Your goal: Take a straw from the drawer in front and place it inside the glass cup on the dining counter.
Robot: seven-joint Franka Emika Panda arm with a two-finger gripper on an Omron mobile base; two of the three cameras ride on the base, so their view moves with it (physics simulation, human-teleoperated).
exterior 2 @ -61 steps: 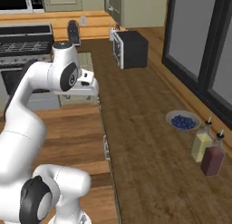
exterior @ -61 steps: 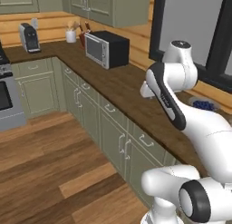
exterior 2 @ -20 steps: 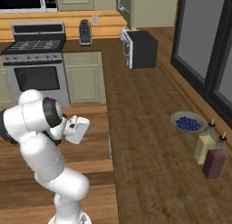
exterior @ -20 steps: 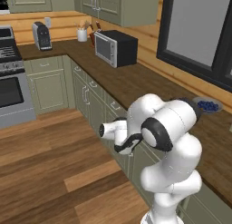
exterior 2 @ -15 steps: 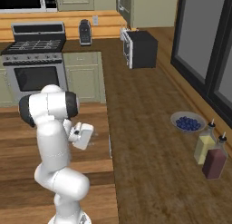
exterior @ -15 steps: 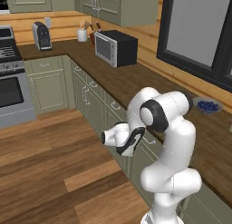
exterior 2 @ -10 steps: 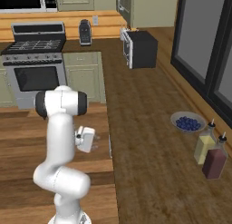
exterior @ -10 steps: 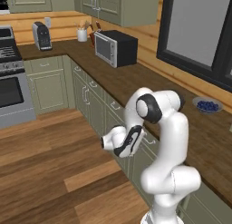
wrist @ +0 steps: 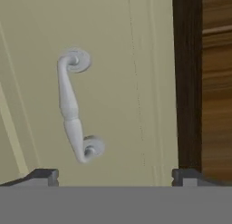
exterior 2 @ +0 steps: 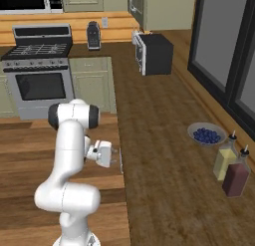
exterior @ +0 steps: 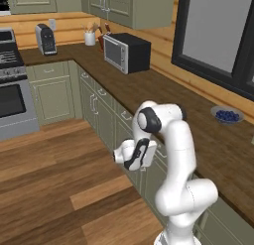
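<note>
The drawer (wrist: 136, 82) is shut, its sage-green front close ahead in the hand view. Its curved silver handle (wrist: 74, 105) stands left of the middle. My gripper (wrist: 114, 175) is open and empty, facing the panel, and the handle lies in line with its left fingertip (wrist: 43, 175). From the right base view, my gripper (exterior 2: 116, 155) sits low beside the cabinet front, just short of the handle (exterior 2: 121, 163) under the worktop edge. The straw is hidden. The glass cup and the dining counter are out of view.
On the dark wood worktop (exterior 2: 159, 140) stand a black microwave (exterior: 126, 51), a bowl of blueberries (exterior 2: 205, 134) and two bottles (exterior 2: 231, 170). A stove (exterior 2: 40, 80) stands at the far left. Wooden floor (exterior: 54, 174) lies open to my left.
The arm has folded upright and brought the hand down and in toward the drawer front. The jaws have stayed open.
</note>
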